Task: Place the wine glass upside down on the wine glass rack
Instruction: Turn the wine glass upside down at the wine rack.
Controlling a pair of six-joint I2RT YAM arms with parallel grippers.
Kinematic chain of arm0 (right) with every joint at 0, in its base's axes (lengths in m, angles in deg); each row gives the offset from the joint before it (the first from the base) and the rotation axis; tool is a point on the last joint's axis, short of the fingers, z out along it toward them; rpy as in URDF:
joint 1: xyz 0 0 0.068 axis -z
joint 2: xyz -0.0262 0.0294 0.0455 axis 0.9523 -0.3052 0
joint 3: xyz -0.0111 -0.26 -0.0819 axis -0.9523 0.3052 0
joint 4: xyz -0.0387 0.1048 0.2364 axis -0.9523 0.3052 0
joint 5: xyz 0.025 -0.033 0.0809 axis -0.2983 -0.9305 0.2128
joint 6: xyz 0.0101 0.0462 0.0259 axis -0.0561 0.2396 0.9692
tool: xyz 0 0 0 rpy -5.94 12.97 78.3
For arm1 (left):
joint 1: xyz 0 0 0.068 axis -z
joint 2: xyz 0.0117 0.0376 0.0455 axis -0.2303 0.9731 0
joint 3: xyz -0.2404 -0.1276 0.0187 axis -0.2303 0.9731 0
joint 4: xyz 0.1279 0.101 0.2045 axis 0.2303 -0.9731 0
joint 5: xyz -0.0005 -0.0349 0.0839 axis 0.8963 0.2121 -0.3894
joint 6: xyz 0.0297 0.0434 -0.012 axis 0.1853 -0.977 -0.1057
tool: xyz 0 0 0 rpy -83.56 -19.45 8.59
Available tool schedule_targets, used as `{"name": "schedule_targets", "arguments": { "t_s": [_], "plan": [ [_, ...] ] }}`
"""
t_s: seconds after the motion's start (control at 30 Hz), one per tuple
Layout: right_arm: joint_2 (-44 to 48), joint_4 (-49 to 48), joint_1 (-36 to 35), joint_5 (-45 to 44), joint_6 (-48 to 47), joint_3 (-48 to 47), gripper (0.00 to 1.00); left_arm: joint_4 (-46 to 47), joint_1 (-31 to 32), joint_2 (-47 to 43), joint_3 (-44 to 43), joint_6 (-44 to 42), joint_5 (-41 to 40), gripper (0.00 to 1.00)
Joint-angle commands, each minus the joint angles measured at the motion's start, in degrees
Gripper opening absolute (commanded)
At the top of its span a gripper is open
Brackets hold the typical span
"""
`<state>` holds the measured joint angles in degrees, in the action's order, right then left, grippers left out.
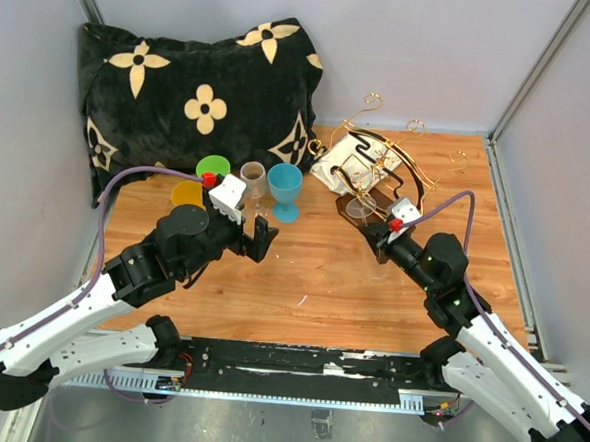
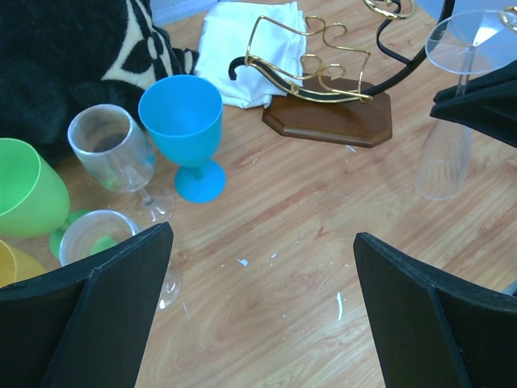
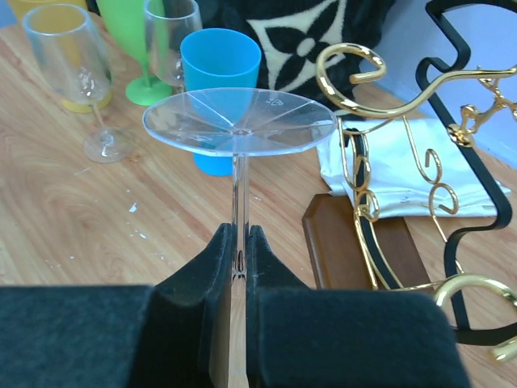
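The wine glass (image 3: 240,123) is held inverted, foot uppermost, at the centre of the right wrist view. Its stem is clamped between the closed fingers of the right gripper (image 3: 239,242). In the left wrist view the bowl hangs below the grip at the right edge; contact with the table cannot be determined.

The wine glass rack (image 3: 355,69) stands just behind the glass, apart from it.

Probable faults:
- The wide foot may be struck against a curled gold hook if it is brought in too low, and the rack may be tipped.
- The thin stem may be allowed to slip or swivel in the pads on contact.
- The white cloth (image 3: 404,174) behind the base may be snagged.

The left gripper (image 2: 262,267) is fully released. The blue goblet (image 2: 182,121) ahead of it may be toppled if it is advanced.
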<state>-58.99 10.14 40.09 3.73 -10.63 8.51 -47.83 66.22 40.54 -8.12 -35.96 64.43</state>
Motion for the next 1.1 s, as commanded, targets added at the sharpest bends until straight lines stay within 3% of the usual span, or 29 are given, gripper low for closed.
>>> {"name": "schedule_targets", "arguments": {
  "t_s": [0.0,0.27,0.43,1.07],
  "plan": [
    [2.46,-4.59,-3.36,-1.84,2.93,3.75,0.01,1.67,0.07,0.44,1.07,-0.59,-0.05,1.00],
    [9.00,-8.58,-3.63,-16.21,8.75,10.82,0.01,1.72,0.09,0.95,1.25,-0.59,0.27,1.00],
    [12.05,-12.41,-3.54,-19.87,9.32,13.27,0.01,1.69,0.07,0.86,1.50,-0.38,-0.01,1.00],
    [5.28,-24.24,-1.84,-31.05,11.16,13.53,0.01,1.95,0.09,1.00,2.57,-0.32,-0.44,1.00]
  ]
}}
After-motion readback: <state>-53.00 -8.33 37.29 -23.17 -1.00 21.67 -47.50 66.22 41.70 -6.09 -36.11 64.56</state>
